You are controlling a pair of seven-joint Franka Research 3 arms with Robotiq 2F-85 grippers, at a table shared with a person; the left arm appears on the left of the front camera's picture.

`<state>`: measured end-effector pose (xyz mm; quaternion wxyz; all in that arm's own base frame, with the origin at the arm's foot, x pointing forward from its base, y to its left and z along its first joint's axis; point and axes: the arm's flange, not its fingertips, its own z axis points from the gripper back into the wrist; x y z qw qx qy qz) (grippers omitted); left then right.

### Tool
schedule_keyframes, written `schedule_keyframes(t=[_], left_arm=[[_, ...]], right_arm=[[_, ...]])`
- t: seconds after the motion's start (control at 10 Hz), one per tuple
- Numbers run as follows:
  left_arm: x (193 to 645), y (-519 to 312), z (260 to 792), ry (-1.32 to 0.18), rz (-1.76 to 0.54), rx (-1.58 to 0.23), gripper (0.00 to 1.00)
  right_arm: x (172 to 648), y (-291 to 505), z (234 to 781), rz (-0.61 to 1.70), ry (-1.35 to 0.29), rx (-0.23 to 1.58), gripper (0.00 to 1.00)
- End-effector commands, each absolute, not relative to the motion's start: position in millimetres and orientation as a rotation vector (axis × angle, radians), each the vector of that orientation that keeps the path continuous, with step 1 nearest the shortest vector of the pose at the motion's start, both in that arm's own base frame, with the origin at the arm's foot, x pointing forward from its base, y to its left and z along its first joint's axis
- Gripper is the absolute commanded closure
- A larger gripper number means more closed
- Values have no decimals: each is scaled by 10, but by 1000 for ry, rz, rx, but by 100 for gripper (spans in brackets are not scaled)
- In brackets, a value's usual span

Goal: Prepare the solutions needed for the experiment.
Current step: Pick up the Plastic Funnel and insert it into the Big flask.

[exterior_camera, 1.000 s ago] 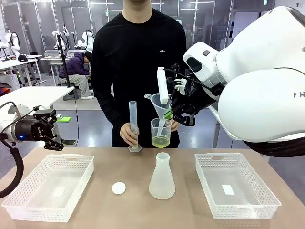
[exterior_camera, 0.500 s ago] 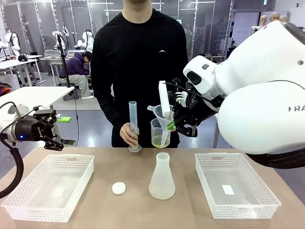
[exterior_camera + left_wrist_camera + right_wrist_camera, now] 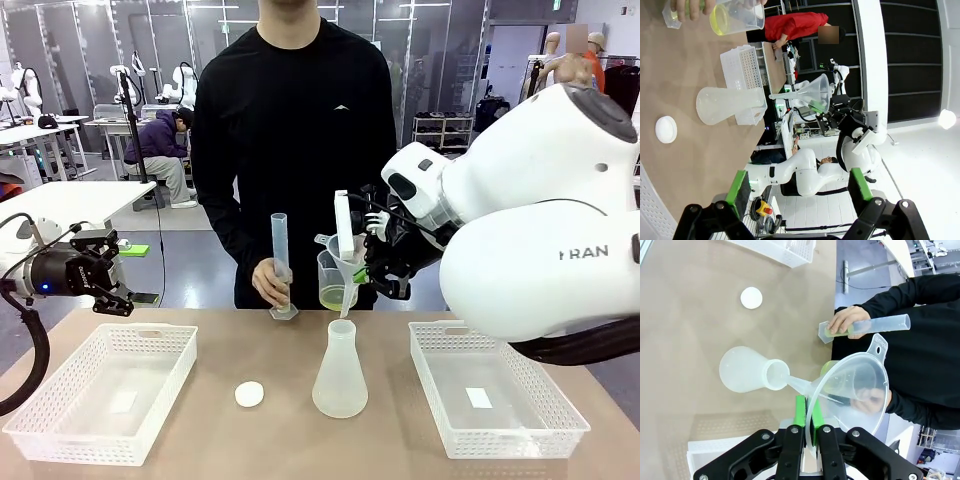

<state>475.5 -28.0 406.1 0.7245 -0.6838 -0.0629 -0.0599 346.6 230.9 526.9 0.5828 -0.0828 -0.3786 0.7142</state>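
we've got r gripper [image 3: 807, 427] clamped tight on funnel [image 3: 850, 385] rim, spout just over flask [image 3: 339, 375] mouth. our l gripper [image 3: 799, 186] is wide open, empty. solutions [image 3: 336, 297] sit low in beaker [image 3: 326, 275] the person holds behind funnel.

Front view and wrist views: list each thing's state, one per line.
right gripper, jaws shut on funnel
funnel, spout over flask mouth
flask, upright, uncapped, empty
left gripper, jaws open
beaker, held aloft, shallow yellow-green solution inside
cylinder, upright, in person's hand
cap, lying on table
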Motion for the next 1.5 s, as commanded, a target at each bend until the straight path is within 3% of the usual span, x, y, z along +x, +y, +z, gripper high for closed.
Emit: schedule_keyframes(t=[0.0, 1.4], left_arm=[[4762, -283, 4079, -150, -127, -1511, 0], [4762, -283, 4079, -150, -127, -1511, 0]], right_arm=[[3501, 2342, 5210, 1635, -884, -179, 95], [3724, 2591, 4661, 1659, -778, -166, 95]])
